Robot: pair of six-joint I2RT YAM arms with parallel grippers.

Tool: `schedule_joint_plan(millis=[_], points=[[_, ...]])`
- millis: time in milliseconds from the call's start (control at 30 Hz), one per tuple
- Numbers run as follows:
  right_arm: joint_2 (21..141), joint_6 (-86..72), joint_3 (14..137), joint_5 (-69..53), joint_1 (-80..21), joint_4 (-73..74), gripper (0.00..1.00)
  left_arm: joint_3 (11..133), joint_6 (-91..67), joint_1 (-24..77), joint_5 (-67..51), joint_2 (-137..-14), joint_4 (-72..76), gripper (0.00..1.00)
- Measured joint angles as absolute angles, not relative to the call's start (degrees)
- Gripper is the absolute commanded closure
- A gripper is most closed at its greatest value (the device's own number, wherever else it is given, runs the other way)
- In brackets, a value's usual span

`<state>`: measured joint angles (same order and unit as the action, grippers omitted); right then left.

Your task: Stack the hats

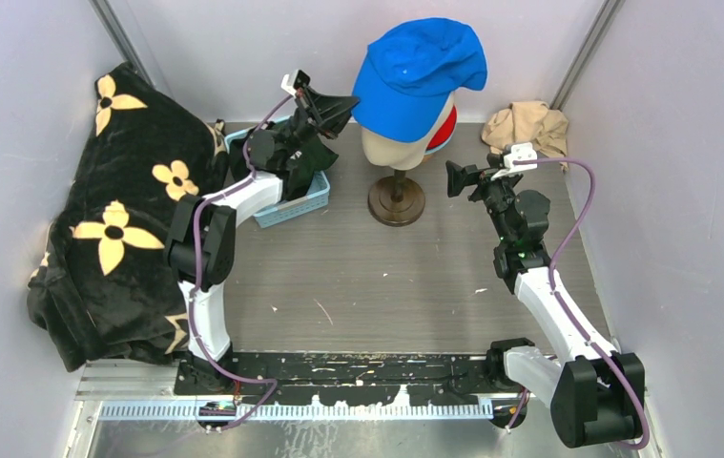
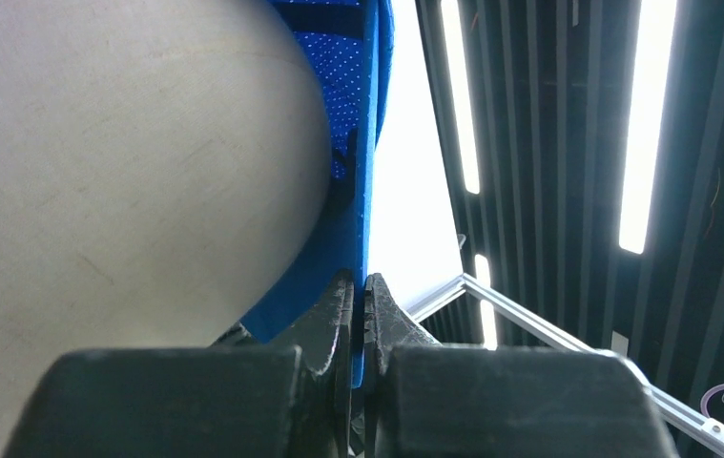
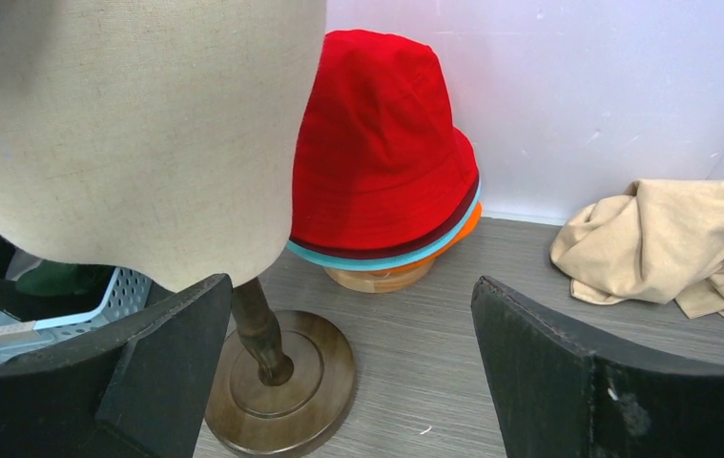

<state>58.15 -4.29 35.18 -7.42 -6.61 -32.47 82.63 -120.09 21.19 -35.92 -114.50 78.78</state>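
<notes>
A blue baseball cap (image 1: 420, 69) sits on the cream head form (image 1: 398, 145), which stands on a dark wooden base (image 1: 396, 200). My left gripper (image 1: 346, 103) is shut on the cap's blue brim (image 2: 365, 191), seen edge-on beside the head form (image 2: 119, 162). Behind the form, a red bucket hat (image 3: 377, 143) is stacked over a teal hat (image 3: 391, 260) and an orange hat (image 3: 467, 227) on a light wooden stand (image 3: 377, 279); the red hat shows in the top view (image 1: 444, 134). My right gripper (image 3: 353, 363) is open and empty, right of the form's base (image 3: 281, 382).
A light blue perforated basket (image 1: 291, 196) with dark caps in it sits under the left arm. A beige rag (image 1: 527, 124) lies at the back right (image 3: 672, 243). A black blanket with yellow flowers (image 1: 114, 219) covers the left side.
</notes>
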Motion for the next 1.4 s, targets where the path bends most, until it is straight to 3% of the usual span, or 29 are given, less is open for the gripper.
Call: schedule_joint_plan(millis=[1300, 1400], points=[[56.6, -3.09, 35.18, -6.59, -6.61, -31.0, 0.0, 64.97, -120.11, 19.11, -40.6, -107.98, 80.36, 1.0], [56.6, -3.09, 35.18, -6.59, -6.61, -31.0, 0.0, 64.34, -120.14, 19.0, -40.62, -107.98, 80.49, 0.9]])
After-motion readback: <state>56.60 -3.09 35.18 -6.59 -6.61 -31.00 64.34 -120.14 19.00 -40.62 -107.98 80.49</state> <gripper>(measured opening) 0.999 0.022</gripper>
